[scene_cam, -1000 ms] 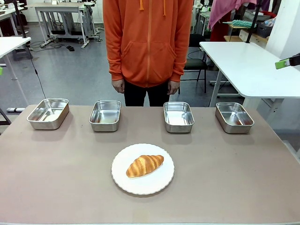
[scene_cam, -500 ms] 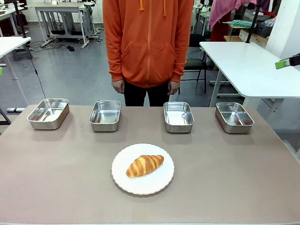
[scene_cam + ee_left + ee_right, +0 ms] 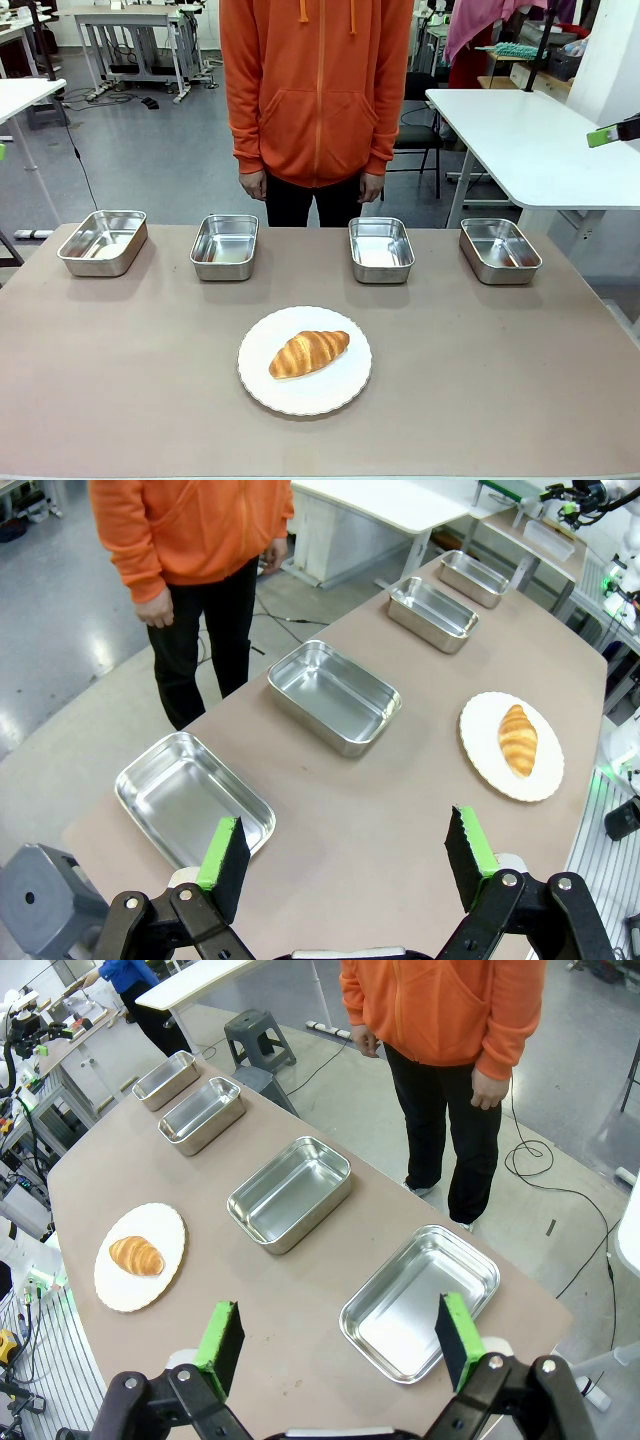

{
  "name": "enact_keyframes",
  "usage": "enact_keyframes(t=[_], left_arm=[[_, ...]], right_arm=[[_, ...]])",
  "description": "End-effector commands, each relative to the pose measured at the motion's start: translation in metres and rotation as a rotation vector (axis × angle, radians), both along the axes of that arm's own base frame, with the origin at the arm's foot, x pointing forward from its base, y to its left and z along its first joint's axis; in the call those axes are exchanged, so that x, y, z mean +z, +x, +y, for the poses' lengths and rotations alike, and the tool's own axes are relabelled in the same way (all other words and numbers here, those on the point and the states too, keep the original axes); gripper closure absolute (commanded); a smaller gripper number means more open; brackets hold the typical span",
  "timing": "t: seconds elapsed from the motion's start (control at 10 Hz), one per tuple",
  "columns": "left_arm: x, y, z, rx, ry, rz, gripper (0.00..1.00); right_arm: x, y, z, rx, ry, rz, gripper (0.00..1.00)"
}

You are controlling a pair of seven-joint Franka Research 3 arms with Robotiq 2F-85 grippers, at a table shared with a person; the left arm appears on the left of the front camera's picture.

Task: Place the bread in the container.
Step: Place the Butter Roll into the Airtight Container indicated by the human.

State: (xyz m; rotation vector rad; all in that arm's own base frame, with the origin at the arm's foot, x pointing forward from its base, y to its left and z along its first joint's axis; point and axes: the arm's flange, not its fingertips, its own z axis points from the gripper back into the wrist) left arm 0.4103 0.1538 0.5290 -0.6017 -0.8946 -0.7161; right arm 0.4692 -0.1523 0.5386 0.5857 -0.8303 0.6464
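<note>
The bread point(image 3: 309, 353), a golden-brown croissant, lies on a round white plate point(image 3: 330, 396) at the middle of the table's near half. Several alike steel pans stand in a row along the far side; I cannot tell which one is the container. The left wrist view has my left gripper point(image 3: 346, 858) open and empty, high above the leftmost pan point(image 3: 193, 800), with the bread point(image 3: 518, 739) far off. My right gripper point(image 3: 339, 1342) is also open and empty, high above the rightmost pan point(image 3: 420, 1300), and the bread point(image 3: 136, 1254) lies far to its left.
A person in an orange hoodie point(image 3: 316, 90) stands behind the middle pans point(image 3: 224, 247) point(image 3: 381, 249), hands hanging down. The brown table point(image 3: 520, 370) is bare around the plate. A green pad point(image 3: 604, 137) of my right gripper shows at the right edge.
</note>
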Motion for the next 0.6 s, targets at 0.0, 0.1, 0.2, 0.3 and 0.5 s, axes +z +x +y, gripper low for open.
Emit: enact_keyframes(t=[0.0, 0.1, 0.2, 0.3, 0.5], left_arm=[[0.0003, -0.0007, 0.0006, 0.001, -0.001, -0.003, 0.00], [0.0003, -0.0007, 0.0006, 0.001, -0.001, -0.003, 0.00], [0.0003, -0.0007, 0.0006, 0.001, -0.001, -0.003, 0.00], [0.0003, -0.0007, 0.0006, 0.001, -0.001, -0.003, 0.00], [0.0003, -0.0007, 0.0006, 0.001, -0.001, -0.003, 0.00]], right_arm=[[0.0009, 0.0008, 0.0012, -0.005, -0.002, -0.008, 0.00], [0.0009, 0.0008, 0.0012, -0.005, -0.002, -0.008, 0.00], [0.0009, 0.0008, 0.0012, -0.005, -0.002, -0.008, 0.00], [0.0009, 0.0008, 0.0012, -0.005, -0.002, -0.008, 0.00], [0.0009, 0.0008, 0.0012, -0.005, -0.002, -0.008, 0.00]])
